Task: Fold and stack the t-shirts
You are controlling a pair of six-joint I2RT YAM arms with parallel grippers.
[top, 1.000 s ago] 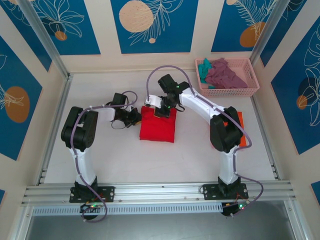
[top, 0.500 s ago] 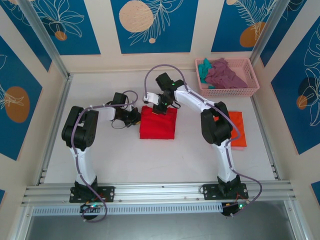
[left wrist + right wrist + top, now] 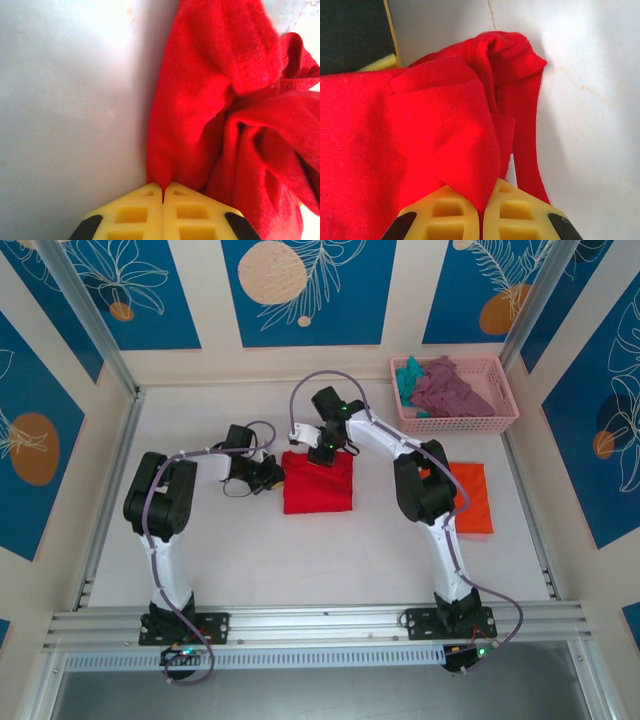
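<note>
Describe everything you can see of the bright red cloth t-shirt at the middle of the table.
The bright red cloth t-shirt looks like soft knit fabric. It is folded into a rough rectangle and lies flat on the white table. Its far edge is bunched and wrinkled. The left gripper is shut on a pinch of cloth at its left edge, and the right gripper is shut on a fold at its far edge.

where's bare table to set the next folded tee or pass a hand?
Widest bare table: the near strip between the red t-shirt and the front rail. Also the far-left corner behind the left arm. The gap between red and orange t-shirt lies under the right arm. Crowded: the red t-shirt's far edge, where both arms meet, and the basket corner.
</note>
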